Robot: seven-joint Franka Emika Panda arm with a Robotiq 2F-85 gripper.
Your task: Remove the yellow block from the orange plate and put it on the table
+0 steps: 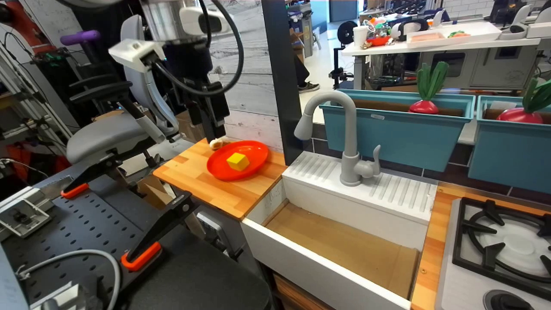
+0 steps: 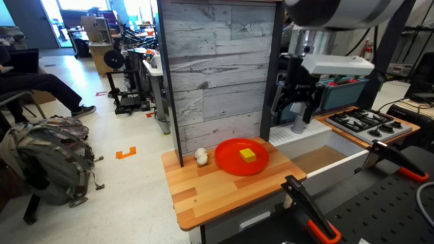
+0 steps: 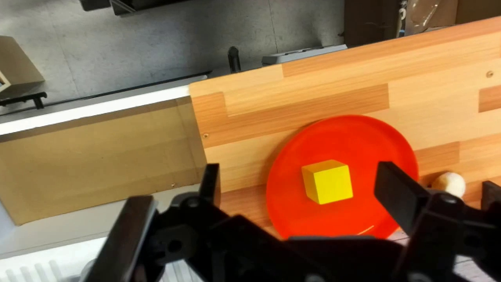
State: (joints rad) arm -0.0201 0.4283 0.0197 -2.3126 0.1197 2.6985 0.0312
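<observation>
The small yellow block (image 1: 238, 162) sits on the orange plate (image 1: 219, 167) in both exterior views. The block (image 2: 248, 155) is right of the middle of the plate (image 2: 229, 164) in an exterior view. The plate rests on the light wooden table (image 2: 206, 205). My gripper (image 2: 291, 115) is open and empty, raised above the table and apart from the block. In the wrist view, my gripper (image 3: 299, 168) has its fingers wide apart, with the block (image 3: 328, 181) showing between them, nearer the right finger. The gripper body hides the lower edge of the plate (image 3: 352, 137).
Small white mushroom-like items (image 2: 201, 156) stand beside the plate. A grey wood-look panel (image 2: 220, 67) rises behind the table. The white sink (image 1: 327, 280) with a grey faucet (image 1: 349, 129) adjoins it, then a stove (image 1: 508, 249). Black clamps (image 1: 163, 224) stand on the dark bench.
</observation>
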